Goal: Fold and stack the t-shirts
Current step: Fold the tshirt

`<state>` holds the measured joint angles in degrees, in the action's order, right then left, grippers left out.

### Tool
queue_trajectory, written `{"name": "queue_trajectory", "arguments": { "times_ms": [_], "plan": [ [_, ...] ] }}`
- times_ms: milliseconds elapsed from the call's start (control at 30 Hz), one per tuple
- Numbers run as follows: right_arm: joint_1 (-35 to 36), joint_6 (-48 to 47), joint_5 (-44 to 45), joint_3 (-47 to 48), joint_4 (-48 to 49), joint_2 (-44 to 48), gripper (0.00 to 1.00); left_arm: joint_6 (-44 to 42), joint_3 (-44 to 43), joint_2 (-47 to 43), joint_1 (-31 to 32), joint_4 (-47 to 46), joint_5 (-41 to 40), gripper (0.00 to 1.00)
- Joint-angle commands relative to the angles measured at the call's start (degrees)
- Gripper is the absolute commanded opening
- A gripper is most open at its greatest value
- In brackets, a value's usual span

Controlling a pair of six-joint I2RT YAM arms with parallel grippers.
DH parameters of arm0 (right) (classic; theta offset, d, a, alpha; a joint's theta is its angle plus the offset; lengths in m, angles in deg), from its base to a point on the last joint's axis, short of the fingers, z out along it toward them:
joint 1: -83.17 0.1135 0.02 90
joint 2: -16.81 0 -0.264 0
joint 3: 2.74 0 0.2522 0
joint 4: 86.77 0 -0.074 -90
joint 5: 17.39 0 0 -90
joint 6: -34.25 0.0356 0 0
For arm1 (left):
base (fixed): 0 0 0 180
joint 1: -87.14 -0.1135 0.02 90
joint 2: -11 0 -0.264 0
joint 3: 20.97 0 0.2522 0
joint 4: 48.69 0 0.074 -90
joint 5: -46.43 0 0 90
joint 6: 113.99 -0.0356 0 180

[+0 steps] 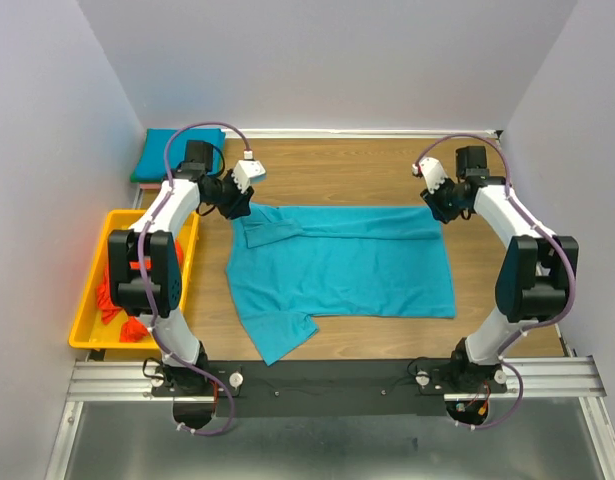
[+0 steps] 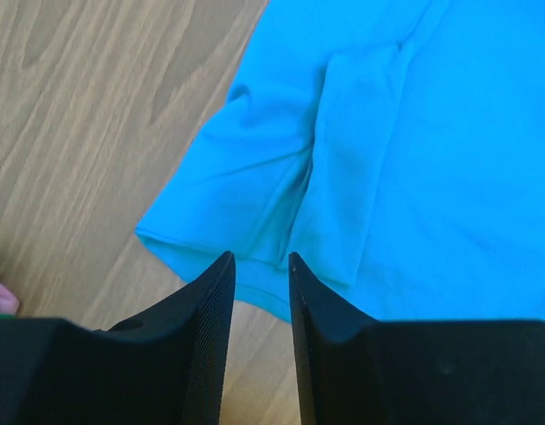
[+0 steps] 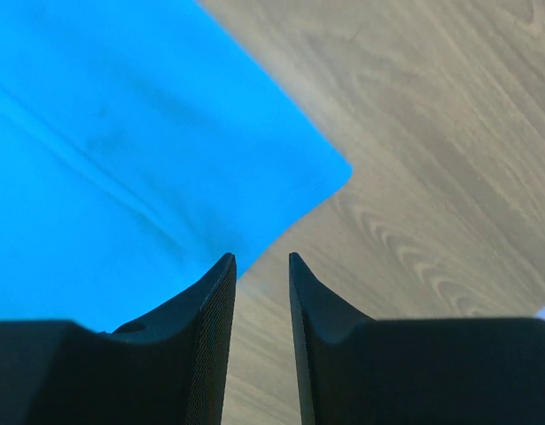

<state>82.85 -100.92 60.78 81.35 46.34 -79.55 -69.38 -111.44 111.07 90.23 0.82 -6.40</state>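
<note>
worktop (image 1: 387, 165): pale wood-grain board, flat and smooth; carries everything
teal t-shirt (image 1: 347, 270): the task's thing in hand, lying flat mid-worktop between the two arms; soft matte knit. far edge is turned over into a long band with a raised seam line, so this looks like a first lengthwise fold. one sleeve sticks out at the near left, not yet tucked
yellow tray (image 1: 85, 310): hard glossy plastic, rectangular, at the left edge of the worktop; seems to serve as the bin for shirts waiting
orange-red t-shirts (image 1: 112, 300): crumpled heap inside the tray, partly hidden by the left arm; unfolded
folded teal t-shirt (image 1: 152, 160): neat squarish pad at the far left corner, likely the start of the stack
left end effector (image 2: 260, 266): released, black ribbed fingers parted, nothing between them; tips over the shirt's far left corner by the doubled sleeve
right end effector (image 3: 260, 266): released, same gap, empty; tips over the far right corner of the fold
step: fold laid, both ends let go; sleeve and cross fold left
</note>
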Motion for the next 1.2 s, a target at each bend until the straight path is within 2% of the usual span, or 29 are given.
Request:
{"name": "queue_trajectory", "arguments": {
  "times_ms": [0,167,300,567,967,1033,1067,1100,1167],
  "plan": [
    [0.2,7.4,-5.8,6.1,-5.1,-5.7,0.37,3.3,-1.9,4.6,1.5,0.6,3.0,0.42],
    [0.2,10.4,-7.2,11.7,-8.7,-12.7,0.38,4.9,-2.3,7.6,3.6,-1.6,1.5,0.44],
    [0.2,9.4,-5.5,10.9,-9.8,-14.6,0.38,5.6,-2.4,9.6,5.3,-2.8,0.4,0.44],
    [0.2,4.3,-2.3,5.7,-11.6,-12.5,0.36,6.0,-3.2,11.8,6.9,-3.0,-0.2,0.45],
    [0.2,3.2,-1.7,5.1,-11.9,-12.8,0.34,8.4,-4.9,14.4,8.9,-5.6,-0.8,0.45],
    [0.2,3.2,-1.5,5.1,-11.9,-12.9,0.34,7.6,-5.3,14.7,9.3,-4.8,0.2,0.38],
    [0.2,3.2,-1.4,5.2,-11.9,-13.0,0.34,7.2,-5.3,14.6,9.4,-4.2,0.6,0.31],
    [0.2,3.2,-1.6,5.4,-11.9,-12.9,0.34,6.6,-5.2,14.1,9.5,-2.9,1.8,0.2],
    [0.2,3.2,-1.5,5.6,-11.9,-12.8,0.34,4.2,-4.9,13.2,9.6,-1.1,2.9,0.07]
  ]
}}
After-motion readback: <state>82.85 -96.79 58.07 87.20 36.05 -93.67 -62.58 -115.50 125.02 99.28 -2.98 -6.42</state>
